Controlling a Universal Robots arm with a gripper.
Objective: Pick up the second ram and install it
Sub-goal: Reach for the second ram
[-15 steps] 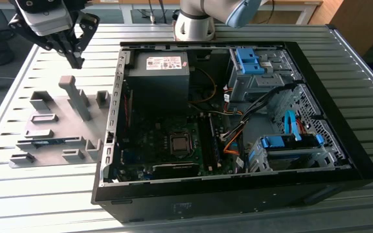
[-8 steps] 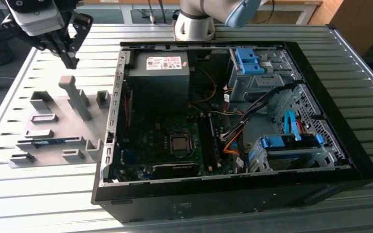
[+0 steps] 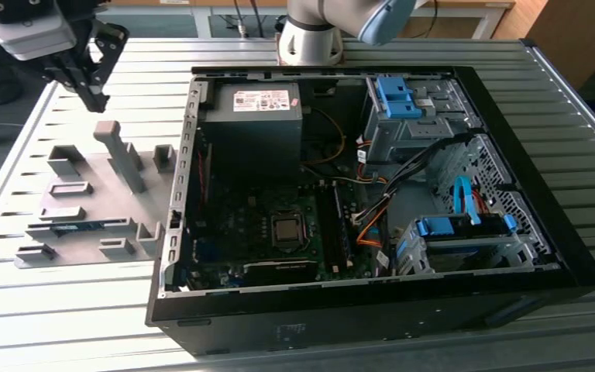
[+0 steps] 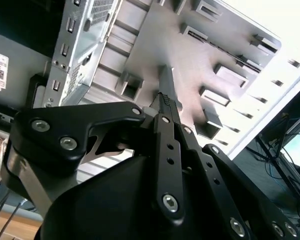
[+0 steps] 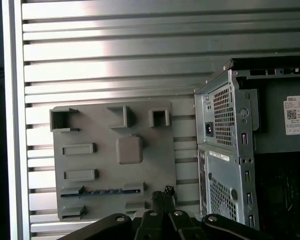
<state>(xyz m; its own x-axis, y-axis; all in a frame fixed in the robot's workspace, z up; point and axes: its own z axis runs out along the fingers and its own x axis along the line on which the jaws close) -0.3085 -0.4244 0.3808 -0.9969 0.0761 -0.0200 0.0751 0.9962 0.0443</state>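
The end effector (image 3: pixel 98 105) hangs closed and empty over the grey holder (image 3: pixel 86 169), where the ram (image 3: pixel 70 226) lies in a slot.

Lab: slatted bench (image 3: pixel 70 310), opened computer (image 3: pixel 380 329)

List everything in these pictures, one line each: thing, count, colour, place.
RAM stick: one, blue-green, lying in the holder plate.
holder plate: one, grey, on the table beside the case.
computer case: one, black, open, on the table.
power supply: one, dark grey, inside the case.
motherboard: one, dark, on the case floor.
drive caddies: two, blue, inside the case.
table: one, silver, slatted, under everything.
robot arm: one, pale grey, beyond the case.
gripper: one, black, in the air near the holder plate, jaws shut, empty.
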